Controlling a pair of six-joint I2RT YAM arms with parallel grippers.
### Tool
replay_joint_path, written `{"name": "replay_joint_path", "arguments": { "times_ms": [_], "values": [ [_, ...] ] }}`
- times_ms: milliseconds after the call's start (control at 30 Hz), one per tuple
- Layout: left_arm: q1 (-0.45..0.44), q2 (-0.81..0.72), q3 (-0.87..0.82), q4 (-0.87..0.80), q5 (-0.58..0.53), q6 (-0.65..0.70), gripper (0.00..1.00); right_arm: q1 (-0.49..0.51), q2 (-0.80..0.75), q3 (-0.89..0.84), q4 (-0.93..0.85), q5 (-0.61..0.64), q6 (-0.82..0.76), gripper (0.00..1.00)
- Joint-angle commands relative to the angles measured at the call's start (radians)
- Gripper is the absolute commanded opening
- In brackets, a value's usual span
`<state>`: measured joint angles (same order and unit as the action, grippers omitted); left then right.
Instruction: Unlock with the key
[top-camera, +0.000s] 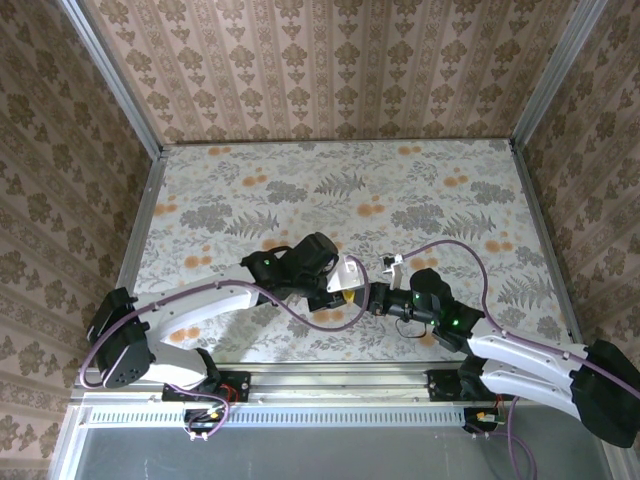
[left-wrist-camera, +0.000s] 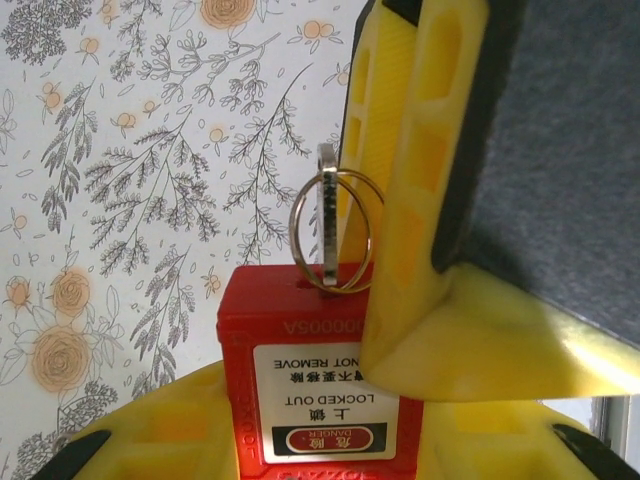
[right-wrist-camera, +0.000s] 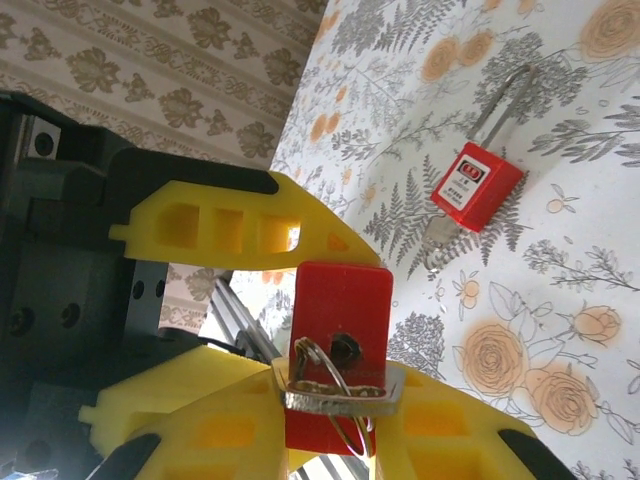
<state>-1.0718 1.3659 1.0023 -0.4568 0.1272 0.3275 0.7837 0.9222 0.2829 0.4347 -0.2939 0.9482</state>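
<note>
Tiny silver metal key (left-wrist-camera: 327, 215) seated in small red plastic padlock (left-wrist-camera: 300, 330), surface (top-camera: 300, 170) 6 o'clock; left hand (top-camera: 337, 284) clamps padlock, right hand (right-wrist-camera: 340, 420) near-closed about padlock body, grip unconfirmed; turn not yet made.

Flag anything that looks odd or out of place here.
Nothing looks damaged, spilled or broken. The only stray item is a second red padlock lying flat on the table, off to one side of the held padlock, which has the key in its keyhole.

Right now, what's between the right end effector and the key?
Nothing, per the right wrist view: right end effector straddles the padlock's body beside the key, seated in the padlock.
</note>
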Motion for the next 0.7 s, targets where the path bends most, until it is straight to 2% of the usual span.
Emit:
{"name": "replay_joint_path", "arguments": {
  "times_ms": [0, 33, 67, 200, 367, 500, 567, 667],
  "values": [
    [-0.011, -0.052, -0.034, 0.116, -0.004, -0.062, 0.41, 0.002, -0.055, 0.064, -0.036, 0.022, -0.022, 0.04],
    [-0.006, -0.070, -0.051, 0.134, -0.016, -0.081, 0.49, 0.000, -0.069, 0.068, -0.054, 0.025, -0.030, 0.03],
    [0.001, -0.093, -0.071, 0.151, -0.023, -0.110, 0.69, -0.005, -0.083, 0.073, -0.074, 0.030, -0.036, 0.02],
    [0.059, -0.209, -0.179, 0.237, 0.015, -0.280, 1.00, -0.038, -0.127, 0.079, -0.132, 0.024, -0.050, 0.01],
    [0.107, -0.355, -0.319, 0.373, 0.034, -0.597, 1.00, -0.089, -0.161, 0.105, -0.171, -0.024, -0.056, 0.00],
    [0.110, -0.424, -0.407, 0.515, 0.110, -0.722, 1.00, -0.112, -0.159, 0.135, -0.189, -0.058, -0.065, 0.00],
    [0.113, -0.448, -0.445, 0.563, 0.098, -0.755, 0.98, -0.116, -0.153, 0.145, -0.188, -0.071, -0.068, 0.00],
    [0.121, -0.460, -0.462, 0.538, 0.058, -0.780, 0.95, -0.119, -0.152, 0.147, -0.184, -0.070, -0.067, 0.00]
  ]
}}
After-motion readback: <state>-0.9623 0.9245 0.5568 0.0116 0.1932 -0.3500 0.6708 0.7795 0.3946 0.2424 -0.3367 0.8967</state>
